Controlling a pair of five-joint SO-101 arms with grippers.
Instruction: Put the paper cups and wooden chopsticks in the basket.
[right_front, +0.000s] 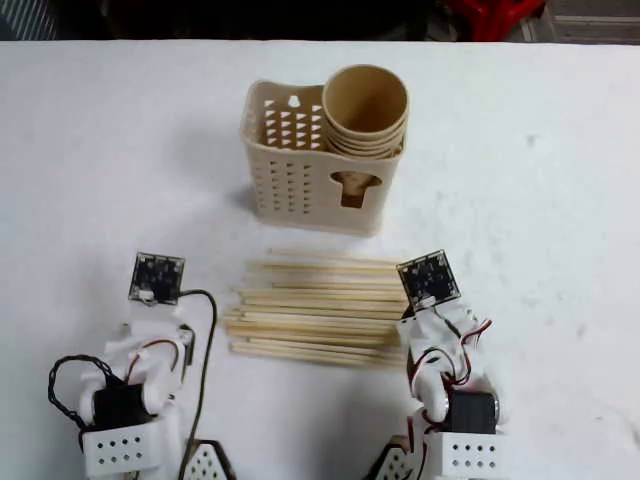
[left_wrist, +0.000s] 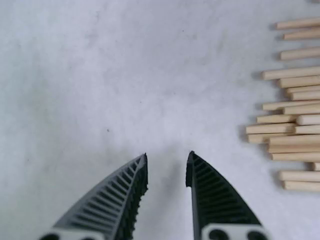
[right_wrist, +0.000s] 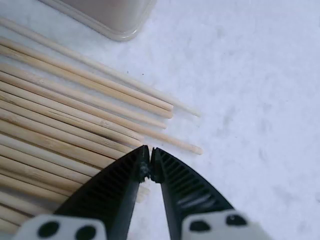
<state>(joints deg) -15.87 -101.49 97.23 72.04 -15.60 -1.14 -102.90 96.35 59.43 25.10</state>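
Already the cups (right_front: 365, 105) sit stacked in one end of the basket (right_front: 290, 190). The chopsticks (right_front: 320, 310) lie heaped on the table (right_front: 560, 200) just in front of it, between the arms. The right gripper (right_wrist: 150, 162) is over one end of the heap, jaws pressed together, no stick clearly between them. The left gripper (left_wrist: 166, 165) hangs spread beside the other end. Best, I judge, to open the right jaws, straddle a few sticks nearer their middle, and close squarely so they don't fan out.

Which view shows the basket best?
The high view: the whole basket shows there, with cups stacked inside. The right wrist view catches just its bottom corner; the left wrist view faces the ends of the chopsticks.
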